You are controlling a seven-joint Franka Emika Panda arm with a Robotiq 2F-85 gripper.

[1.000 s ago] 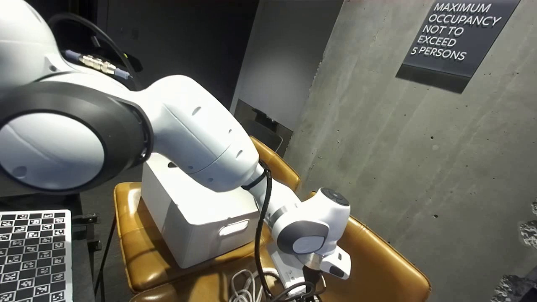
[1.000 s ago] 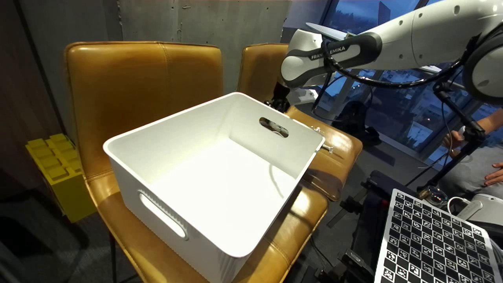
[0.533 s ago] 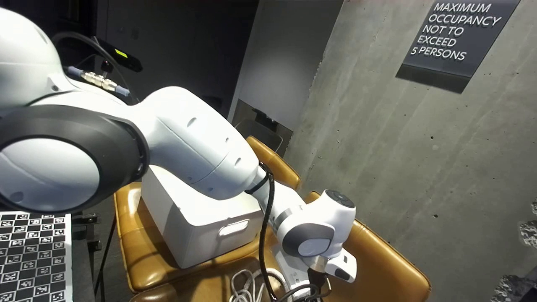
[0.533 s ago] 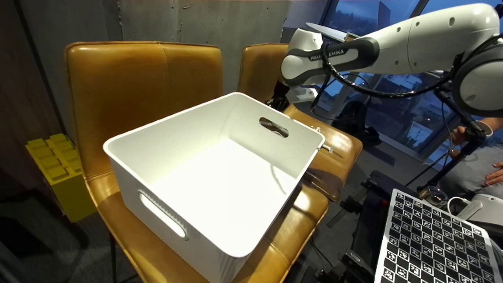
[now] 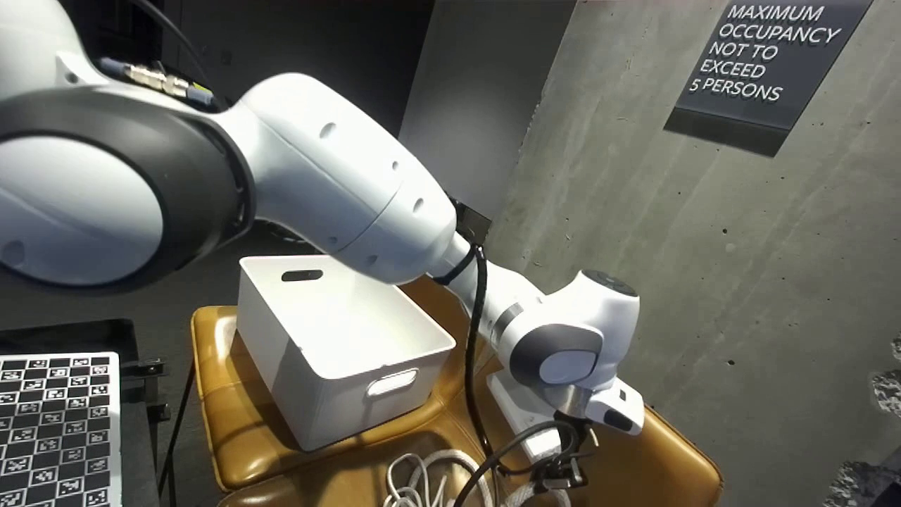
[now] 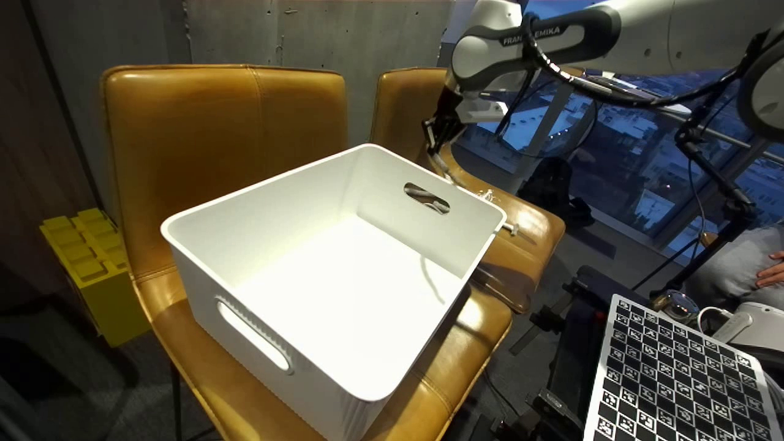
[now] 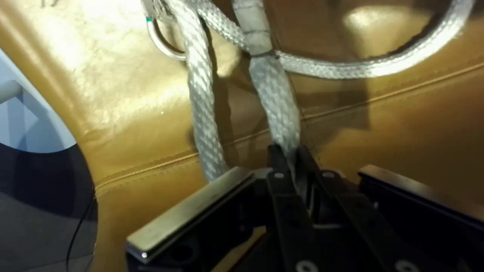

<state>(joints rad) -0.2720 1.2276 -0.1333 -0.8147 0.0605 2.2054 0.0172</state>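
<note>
Hand (image 7: pixel 289 155): fingers drawn nearly together, pale braided rope (image 7: pixel 275 94) pinched between tips (second strand (image 7: pixel 203 94) passes beside fingers, outside grip). Rope location: above and on tan chair (image 7: pixel 397 143), loop (image 7: pixel 340 70) lying on it. Chair edge (image 7: pixel 86 143): runs down left side of wrist view. White bin (image 5: pixel 345 412): stands on adjoining chair (image 5: pixel 225 422), top open, rim facing up. Clearance: hand outside bin, apart from rim in both exterior views; chair backrest (image 5: pixel 647 465) near hand. Black cable (image 5: pixel 470 359) droops from arm (image 5: pixel 338 176) near hand.
</note>
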